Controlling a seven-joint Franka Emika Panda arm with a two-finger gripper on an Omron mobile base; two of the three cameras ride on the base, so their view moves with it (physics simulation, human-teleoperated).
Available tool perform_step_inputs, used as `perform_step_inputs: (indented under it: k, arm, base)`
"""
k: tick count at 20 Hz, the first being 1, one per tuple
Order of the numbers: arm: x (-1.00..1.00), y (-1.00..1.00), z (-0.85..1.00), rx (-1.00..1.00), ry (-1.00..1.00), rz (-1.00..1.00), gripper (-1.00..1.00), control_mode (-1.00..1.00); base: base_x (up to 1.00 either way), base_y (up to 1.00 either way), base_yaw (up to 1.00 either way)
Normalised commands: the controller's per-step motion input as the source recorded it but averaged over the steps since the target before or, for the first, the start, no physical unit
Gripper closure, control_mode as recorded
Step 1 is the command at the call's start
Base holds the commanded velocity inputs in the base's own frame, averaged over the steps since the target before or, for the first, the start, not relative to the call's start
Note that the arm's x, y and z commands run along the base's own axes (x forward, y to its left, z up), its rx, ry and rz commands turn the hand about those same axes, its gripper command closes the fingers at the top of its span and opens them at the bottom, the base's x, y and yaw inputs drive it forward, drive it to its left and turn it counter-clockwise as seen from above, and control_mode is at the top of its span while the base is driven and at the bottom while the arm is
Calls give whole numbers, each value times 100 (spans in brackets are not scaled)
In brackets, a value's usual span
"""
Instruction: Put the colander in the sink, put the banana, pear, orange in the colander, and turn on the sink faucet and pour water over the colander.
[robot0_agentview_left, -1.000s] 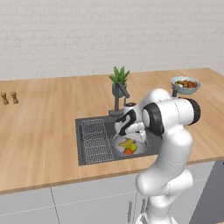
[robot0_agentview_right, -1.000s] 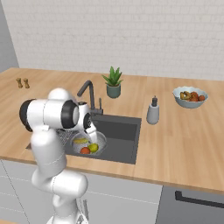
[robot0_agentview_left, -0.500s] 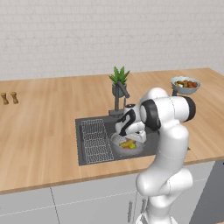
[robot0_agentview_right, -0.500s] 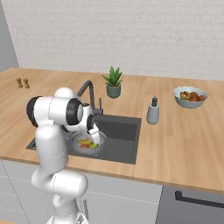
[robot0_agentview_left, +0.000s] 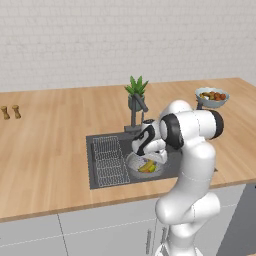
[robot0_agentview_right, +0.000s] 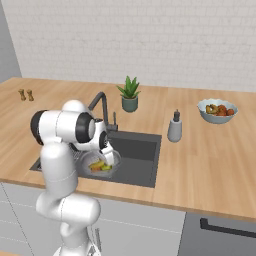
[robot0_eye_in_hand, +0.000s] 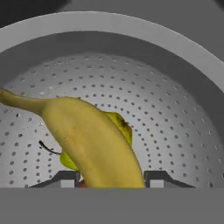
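My gripper (robot0_eye_in_hand: 112, 180) is hanging low inside the colander (robot0_eye_in_hand: 175, 109), which is sitting in the sink (robot0_agentview_left: 102, 142) just right of the wire rack (robot0_agentview_left: 111, 161). Banana (robot0_eye_in_hand: 94, 140) is lying betw. my fingertips (robot0_eye_in_hand: 65, 179), pear (robot0_eye_in_hand: 120, 124) behind it. Whether jaws are gripping it or standing free, I cannot tell. Orange (robot0_agentview_right: 96, 168) is resting in colander too.

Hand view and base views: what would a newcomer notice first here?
In the hand view, a curved yellow banana lies between the gripper fingertips, inside the round perforated metal colander. In the base views, that colander sits in the dark grey sink, under the white arm.
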Motion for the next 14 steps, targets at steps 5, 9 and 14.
perform_step_inputs:
  k: [5, 9, 14]
  arm:
    - [-13, -2, 5, 0, 0, -7, -100, -100]
    - [-8, -7, 34, 2, 0, -4, -100, -100]
    - [-8, -18, 56, 2, 3, 0, -100, -100]
  base:
    - [0, 0, 0]
    - [0, 0, 0]
    - [0, 0, 0]
